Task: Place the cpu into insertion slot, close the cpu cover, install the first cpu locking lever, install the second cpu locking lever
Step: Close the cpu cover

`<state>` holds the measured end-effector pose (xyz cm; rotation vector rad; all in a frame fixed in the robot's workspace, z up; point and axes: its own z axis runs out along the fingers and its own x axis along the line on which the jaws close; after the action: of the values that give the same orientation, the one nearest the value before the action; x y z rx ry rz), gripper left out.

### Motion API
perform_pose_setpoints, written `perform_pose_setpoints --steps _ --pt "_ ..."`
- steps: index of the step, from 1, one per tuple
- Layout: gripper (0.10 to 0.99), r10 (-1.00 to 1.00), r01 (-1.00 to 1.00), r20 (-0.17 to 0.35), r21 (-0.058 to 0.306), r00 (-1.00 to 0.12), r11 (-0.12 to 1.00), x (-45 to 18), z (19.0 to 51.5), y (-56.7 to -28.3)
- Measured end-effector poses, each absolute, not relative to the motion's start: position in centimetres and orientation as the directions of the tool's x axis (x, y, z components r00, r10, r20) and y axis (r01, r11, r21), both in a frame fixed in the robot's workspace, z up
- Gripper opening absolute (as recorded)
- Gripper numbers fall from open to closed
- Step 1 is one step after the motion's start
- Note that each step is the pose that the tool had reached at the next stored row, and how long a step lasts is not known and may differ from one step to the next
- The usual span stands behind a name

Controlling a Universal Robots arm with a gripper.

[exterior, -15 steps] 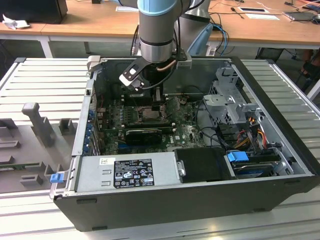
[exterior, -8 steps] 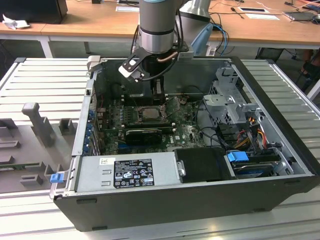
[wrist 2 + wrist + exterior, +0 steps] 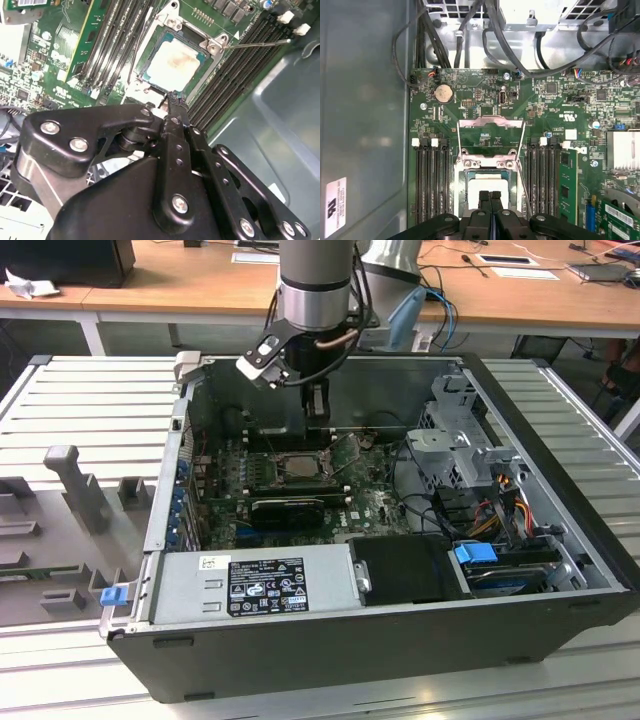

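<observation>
The cpu (image 3: 172,65), a pale silvery square, lies flat in the insertion slot (image 3: 150,82) on the green board; in the first wrist view the cpu (image 3: 485,186) shows in the insertion slot (image 3: 461,180). The cpu cover (image 3: 491,121) stands swung open beyond the socket's hinge, with green board showing through its window. A thin locking lever (image 3: 255,44) sticks out free beside the socket, and the lever (image 3: 522,175) also runs along the socket's side. My gripper (image 3: 170,102) hovers over the socket's edge, fingers pressed together with nothing between them. The gripper (image 3: 490,196) and gripper (image 3: 318,412) hang inside the case.
Black memory slots (image 3: 430,180) flank the socket on both sides. A long black card (image 3: 288,508) lies just in front of it. Cable bundles (image 3: 470,40), a drive cage (image 3: 465,435), the power supply (image 3: 255,585) and the case wall (image 3: 365,125) close in the space.
</observation>
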<state>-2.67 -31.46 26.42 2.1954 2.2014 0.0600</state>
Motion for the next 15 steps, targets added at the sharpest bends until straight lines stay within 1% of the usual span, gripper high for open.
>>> perform_pose_setpoints --steps 15 --pt "0.106 1.000 0.999 0.005 0.050 -0.003 0.003 0.8 26.4 -31.4"
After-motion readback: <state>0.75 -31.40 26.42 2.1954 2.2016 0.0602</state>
